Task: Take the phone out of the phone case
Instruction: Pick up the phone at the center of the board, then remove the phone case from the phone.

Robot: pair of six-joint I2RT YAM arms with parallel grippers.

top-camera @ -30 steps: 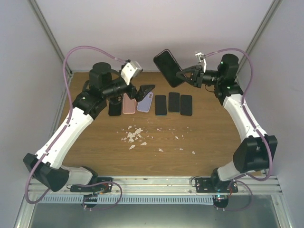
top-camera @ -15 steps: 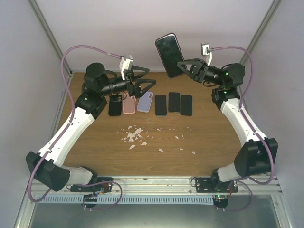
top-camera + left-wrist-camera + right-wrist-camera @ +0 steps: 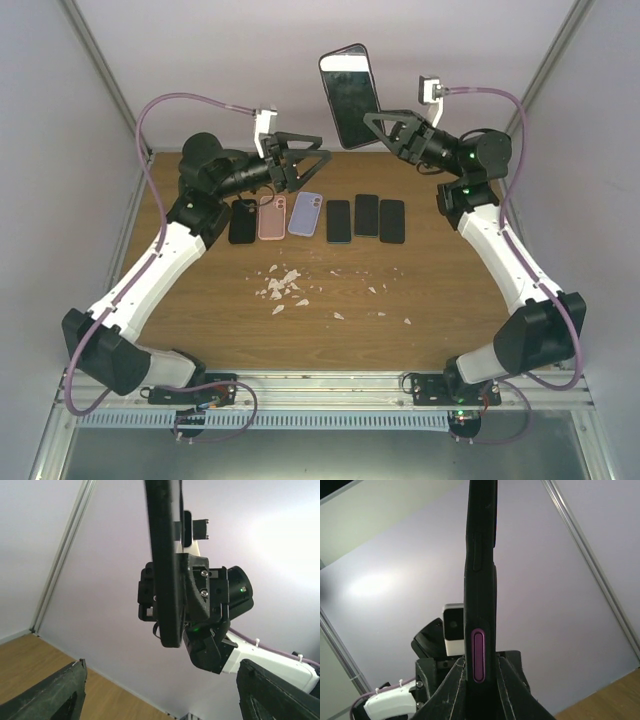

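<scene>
The right gripper had its jaws clamped on the phone's lower end. Left of the phone, the left gripper's jaws gaped apart.

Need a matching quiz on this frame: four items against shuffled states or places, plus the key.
Items
1. left pincer
2. right pincer
3. lilac rectangular case
4. white crumbled scraps

States
A. shut on the raised black rectangular phone
B. scattered on the brown wooden table, toward the arm bases
C. open, holding nothing
D. lying flat in the row of phones

Pairs: 1-C, 2-A, 3-D, 4-B
</scene>
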